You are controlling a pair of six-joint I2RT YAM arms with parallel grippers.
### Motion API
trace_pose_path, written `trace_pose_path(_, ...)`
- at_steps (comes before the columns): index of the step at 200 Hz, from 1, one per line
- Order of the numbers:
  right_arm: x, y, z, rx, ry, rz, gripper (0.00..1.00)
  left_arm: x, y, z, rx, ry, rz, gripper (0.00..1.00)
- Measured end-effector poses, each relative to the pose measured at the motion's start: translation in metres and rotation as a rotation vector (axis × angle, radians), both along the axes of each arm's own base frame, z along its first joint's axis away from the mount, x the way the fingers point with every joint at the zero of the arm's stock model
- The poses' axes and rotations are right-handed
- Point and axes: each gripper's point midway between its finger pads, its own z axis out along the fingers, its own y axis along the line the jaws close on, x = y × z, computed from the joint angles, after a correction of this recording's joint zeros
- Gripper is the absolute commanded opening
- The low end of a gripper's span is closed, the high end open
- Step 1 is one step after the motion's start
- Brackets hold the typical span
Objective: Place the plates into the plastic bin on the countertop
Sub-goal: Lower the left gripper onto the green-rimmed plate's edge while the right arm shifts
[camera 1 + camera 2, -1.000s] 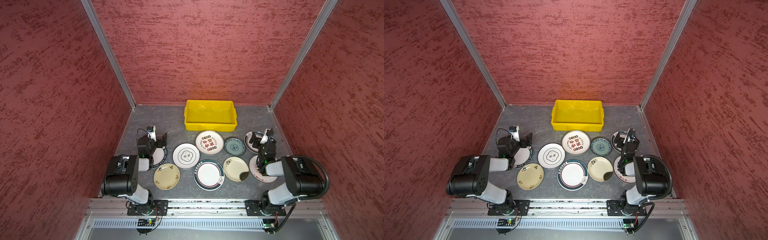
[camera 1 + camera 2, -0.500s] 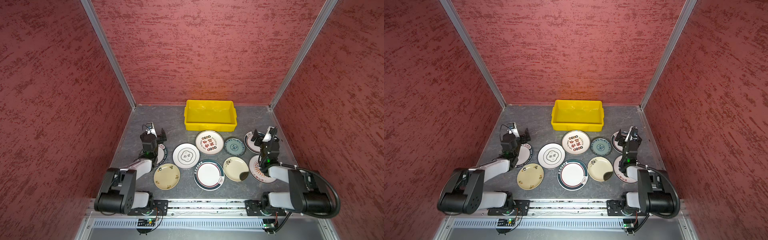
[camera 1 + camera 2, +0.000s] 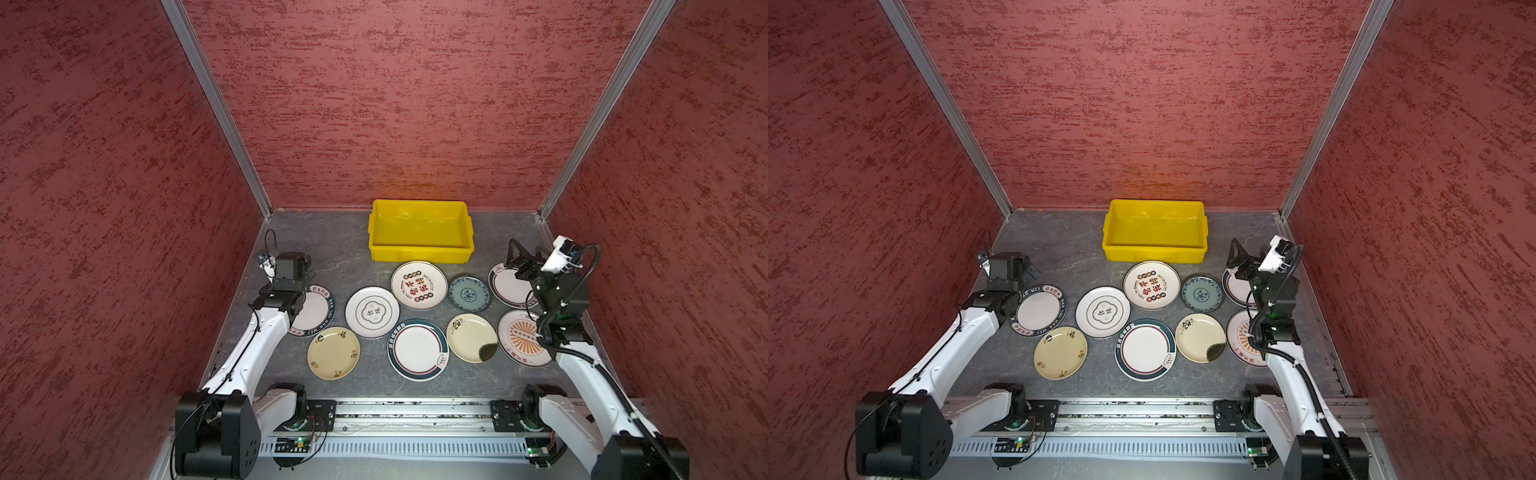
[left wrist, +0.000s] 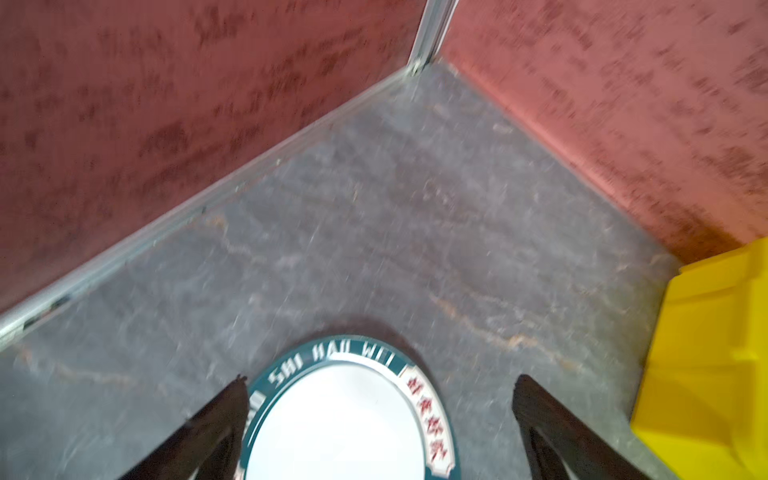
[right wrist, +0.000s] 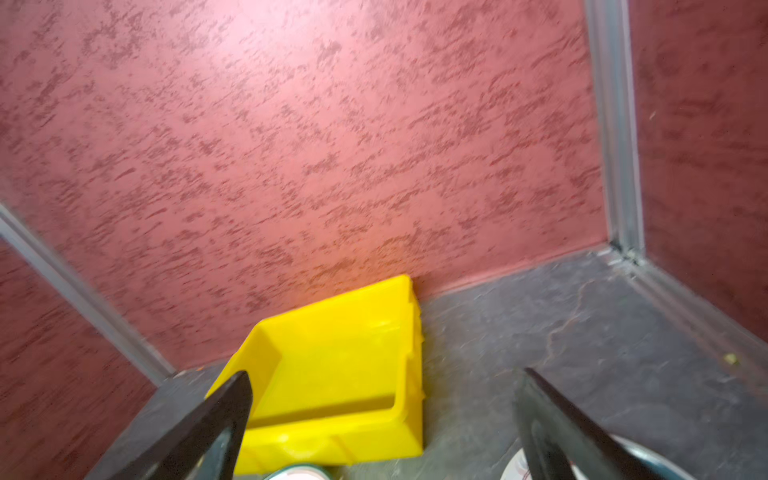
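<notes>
Nine plates (image 3: 418, 285) lie flat on the countertop (image 3: 332, 249), all in front of the yellow plastic bin (image 3: 419, 253) and outside it. My left gripper (image 4: 380, 378), jaws spread wide, hovers over the teal-rimmed plate (image 4: 340, 424) farthest left of the bin. My right gripper (image 5: 386, 372), equally spread and holding nothing, hangs just right of the bin.

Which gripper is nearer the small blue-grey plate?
Right. The right gripper hovers open by the teal-rimmed plate next to the blue-grey plate; the left gripper is at the far-left plate, several plates away.
</notes>
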Motion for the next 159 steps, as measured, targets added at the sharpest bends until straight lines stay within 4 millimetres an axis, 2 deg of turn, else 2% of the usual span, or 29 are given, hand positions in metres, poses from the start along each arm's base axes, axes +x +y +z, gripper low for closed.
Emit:
trace_pose_path(25,-0.008,0.020,-0.020,0.047,0.109,0.120,0.99,-0.034,0.002,-0.032,-0.143,0.077,0.046,0.99)
trace_pose_path(43,-0.016,0.034,-0.032,0.074,0.173,0.200,0.99,-0.049,-0.001,-0.045,-0.217,0.114,0.061,0.99)
trace_pose_path(73,-0.028,0.048,-0.035,0.103,0.196,0.283,0.99,-0.062,-0.013,-0.062,-0.320,0.146,0.054,1.00)
trace_pose_path(125,-0.035,0.059,-0.045,0.152,0.246,0.351,0.99,-0.094,-0.018,-0.092,-0.439,0.193,0.103,1.00)
trace_pose_path(159,-0.037,0.060,-0.048,0.182,0.273,0.357,0.99,-0.106,-0.017,-0.106,-0.532,0.172,0.158,0.90)
